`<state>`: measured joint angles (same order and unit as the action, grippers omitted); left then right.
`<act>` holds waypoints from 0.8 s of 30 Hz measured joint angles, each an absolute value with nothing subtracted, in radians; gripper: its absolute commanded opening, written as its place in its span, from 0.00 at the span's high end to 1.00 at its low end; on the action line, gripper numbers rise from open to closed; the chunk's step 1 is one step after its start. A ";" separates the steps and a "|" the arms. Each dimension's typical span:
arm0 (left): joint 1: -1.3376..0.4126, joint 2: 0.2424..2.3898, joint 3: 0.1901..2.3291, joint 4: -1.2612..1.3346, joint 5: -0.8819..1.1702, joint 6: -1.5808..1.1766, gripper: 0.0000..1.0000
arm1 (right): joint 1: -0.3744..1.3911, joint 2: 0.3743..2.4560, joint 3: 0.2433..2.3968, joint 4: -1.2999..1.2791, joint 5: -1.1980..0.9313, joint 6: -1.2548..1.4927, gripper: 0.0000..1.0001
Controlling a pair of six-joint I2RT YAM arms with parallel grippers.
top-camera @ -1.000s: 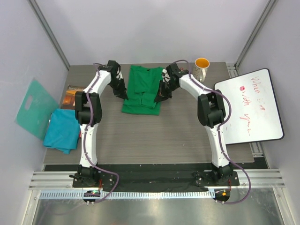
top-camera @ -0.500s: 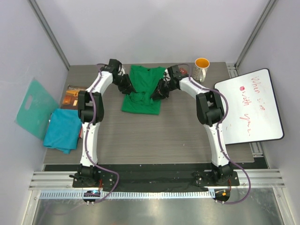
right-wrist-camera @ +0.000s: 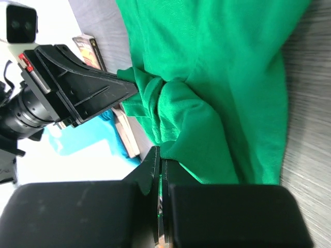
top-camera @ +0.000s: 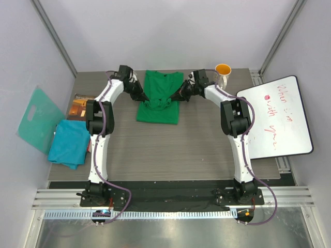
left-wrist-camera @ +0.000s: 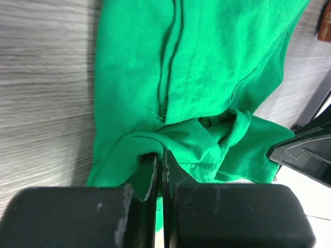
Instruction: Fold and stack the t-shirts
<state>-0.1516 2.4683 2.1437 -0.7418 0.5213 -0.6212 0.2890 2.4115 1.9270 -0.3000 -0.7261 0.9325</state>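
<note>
The bright green t-shirt [top-camera: 159, 98] lies at the back middle of the table, its near part bunched up. My left gripper [top-camera: 146, 98] is shut on the shirt's left edge; in the left wrist view the gripper [left-wrist-camera: 160, 155] pinches a green fold [left-wrist-camera: 196, 93]. My right gripper [top-camera: 176, 98] is shut on the shirt's right edge; in the right wrist view the gripper [right-wrist-camera: 161, 155] pinches the cloth [right-wrist-camera: 222, 77]. The teal-blue t-shirt [top-camera: 69, 143] lies folded flat at the table's left edge.
A white mug with an orange inside [top-camera: 222, 74] stands at the back right, close to my right arm. A whiteboard [top-camera: 276, 118] lies on the right. A teal board with a handle hole [top-camera: 37, 118] and a brown book [top-camera: 81, 106] are on the left.
Both grippers have moved toward the back with the green shirt's edges, drawing its near part up into a bunch across the middle. The shirt still looks about as long.
</note>
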 measured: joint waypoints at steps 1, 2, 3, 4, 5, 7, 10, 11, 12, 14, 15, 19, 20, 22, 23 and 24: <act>-0.148 2.468 2.142 -0.738 0.522 -0.623 1.00 | 0.285 2.412 1.921 -0.289 -0.728 0.945 0.99; -0.144 2.468 2.141 -0.734 0.523 -0.626 1.00 | 0.282 2.413 1.917 -0.283 -0.730 0.955 0.99; -0.139 2.468 2.138 -0.730 0.524 -0.629 1.00 | 0.279 2.417 1.913 -0.273 -0.733 0.966 0.99; -0.134 2.468 2.136 -0.728 0.524 -0.632 1.00 | 0.278 2.421 1.909 -0.264 -0.735 0.976 0.98; -0.128 2.468 2.132 -0.726 0.524 -0.639 1.00 | 0.276 2.425 1.906 -0.258 -0.735 0.983 0.95; -0.117 2.468 2.125 -0.721 0.523 -0.650 1.00 | 0.273 2.434 1.901 -0.251 -0.736 0.998 0.92; -0.098 2.469 2.122 -0.720 0.522 -0.669 1.00 | 0.271 2.449 1.897 -0.243 -0.735 1.015 0.92; -0.093 2.469 2.122 -0.719 0.523 -0.675 1.00 | 0.271 2.453 1.896 -0.240 -0.735 1.021 0.92; -0.088 2.470 2.122 -0.715 0.523 -0.679 1.00 | 0.271 2.454 1.892 -0.239 -0.734 1.027 0.92; -0.082 2.473 2.123 -0.712 0.522 -0.689 1.00 | 0.271 2.455 1.887 -0.236 -0.731 1.035 0.92; -0.080 2.477 2.126 -0.712 0.521 -0.698 1.00 | 0.271 2.455 1.884 -0.232 -0.731 1.045 0.92; -0.077 2.489 2.135 -0.707 0.519 -0.721 1.00 | 0.268 2.455 1.863 -0.192 -0.727 1.084 0.93; -0.077 2.491 2.136 -0.706 0.519 -0.727 1.00 | 0.266 2.455 1.853 -0.175 -0.726 1.098 0.93; -0.077 2.492 2.137 -0.705 0.520 -0.736 0.99 | 0.262 2.454 1.809 -0.114 -0.725 1.143 0.92; -0.077 2.492 2.137 -0.704 0.521 -0.745 0.98 | 0.259 2.454 1.780 -0.072 -0.725 1.171 0.92; -0.077 2.492 2.137 -0.700 0.522 -0.752 0.94 | 0.256 2.454 1.754 -0.035 -0.725 1.187 0.87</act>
<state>-0.0772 2.4916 2.1372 -0.6998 0.5220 -0.7521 0.2562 2.4542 1.7538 -0.0353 -0.7254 1.1866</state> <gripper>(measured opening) 0.009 0.075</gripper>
